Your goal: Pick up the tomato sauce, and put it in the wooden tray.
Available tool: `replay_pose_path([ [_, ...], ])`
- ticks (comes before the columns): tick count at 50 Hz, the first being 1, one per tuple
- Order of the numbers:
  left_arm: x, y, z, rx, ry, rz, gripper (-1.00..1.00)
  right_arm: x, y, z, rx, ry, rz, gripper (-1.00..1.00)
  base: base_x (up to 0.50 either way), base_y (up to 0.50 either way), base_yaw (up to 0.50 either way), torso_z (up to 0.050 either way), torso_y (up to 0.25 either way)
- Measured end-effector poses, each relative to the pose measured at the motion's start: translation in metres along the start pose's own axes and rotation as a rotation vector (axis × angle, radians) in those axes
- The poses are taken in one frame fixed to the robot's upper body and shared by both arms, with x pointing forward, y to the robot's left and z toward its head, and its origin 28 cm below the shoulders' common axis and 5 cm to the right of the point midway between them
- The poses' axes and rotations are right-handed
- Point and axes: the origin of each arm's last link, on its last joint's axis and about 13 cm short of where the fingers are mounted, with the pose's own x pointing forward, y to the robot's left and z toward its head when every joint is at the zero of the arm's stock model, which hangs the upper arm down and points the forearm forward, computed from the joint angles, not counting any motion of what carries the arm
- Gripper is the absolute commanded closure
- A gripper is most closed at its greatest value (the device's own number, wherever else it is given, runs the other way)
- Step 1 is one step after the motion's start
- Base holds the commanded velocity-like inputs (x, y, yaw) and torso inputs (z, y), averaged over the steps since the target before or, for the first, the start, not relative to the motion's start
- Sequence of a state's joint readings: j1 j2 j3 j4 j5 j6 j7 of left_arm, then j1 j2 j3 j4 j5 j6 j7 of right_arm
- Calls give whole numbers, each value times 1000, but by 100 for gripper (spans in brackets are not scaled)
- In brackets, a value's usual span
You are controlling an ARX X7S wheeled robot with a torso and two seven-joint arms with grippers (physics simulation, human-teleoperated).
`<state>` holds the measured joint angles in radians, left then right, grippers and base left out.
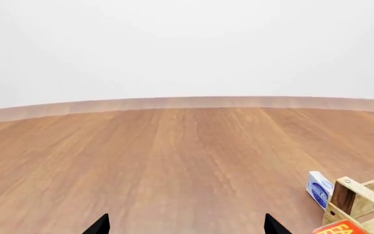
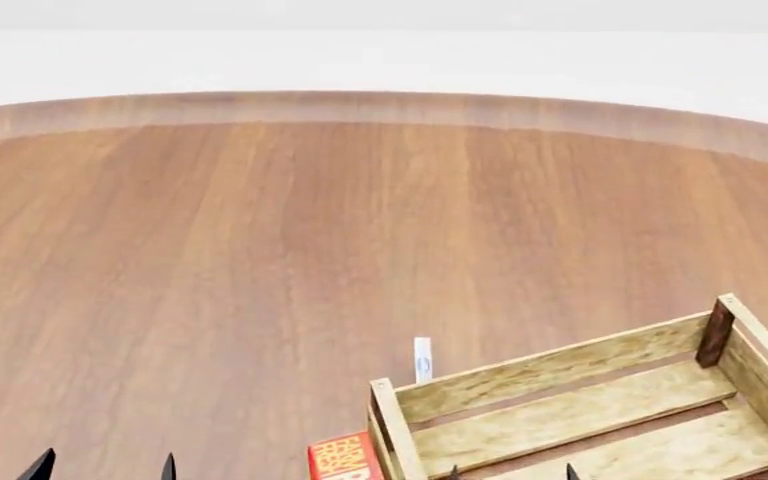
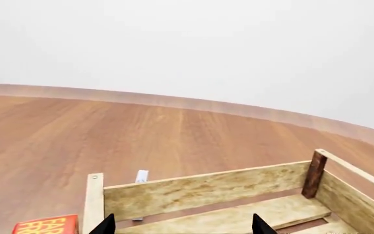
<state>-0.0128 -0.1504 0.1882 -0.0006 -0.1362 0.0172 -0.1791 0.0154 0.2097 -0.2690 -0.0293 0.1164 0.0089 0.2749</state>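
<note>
The tomato sauce can is out of view in every frame. The wooden tray point(image 2: 584, 410) of pale slats with brown corner posts lies at the lower right of the head view. It also shows in the right wrist view point(image 3: 213, 195), and one corner shows in the left wrist view point(image 1: 362, 200). My left gripper point(image 2: 104, 467) is open and empty over bare floor, left of the tray; only its black fingertips point(image 1: 99, 225) show. My right gripper point(image 2: 511, 472) is open and empty above the tray's near part, with its fingertips point(image 3: 105, 225) wide apart.
A red-orange box point(image 2: 344, 457) stands against the tray's left side. A small white-and-blue packet point(image 2: 422, 360) stands just beyond the tray's far left corner; it also shows in the left wrist view point(image 1: 318, 188). Brown wooden floor point(image 2: 291, 250) runs to a pale wall.
</note>
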Motion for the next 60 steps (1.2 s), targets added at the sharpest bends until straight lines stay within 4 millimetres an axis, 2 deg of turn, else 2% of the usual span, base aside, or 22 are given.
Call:
replay_pose_path([
  [10,0,0,0,-1,-1,1,-100,-4,0,1,-6,-12,-18,-100,0,0,0,0,0],
  [20,0,0,-1,-2,-2,3,-100,-58,-6,-6,-42,-61,-37,-100,0,0,0,0,0],
  [32,0,1,-1,-3,-2,4,-100,-90,-9,-9,-44,-71,-43,-100,0,0,0,0,0],
  [60,0,1,-2,-3,-2,4,-100,-133,-10,-31,-60,-11,-60,-100,0,0,0,0,0],
])
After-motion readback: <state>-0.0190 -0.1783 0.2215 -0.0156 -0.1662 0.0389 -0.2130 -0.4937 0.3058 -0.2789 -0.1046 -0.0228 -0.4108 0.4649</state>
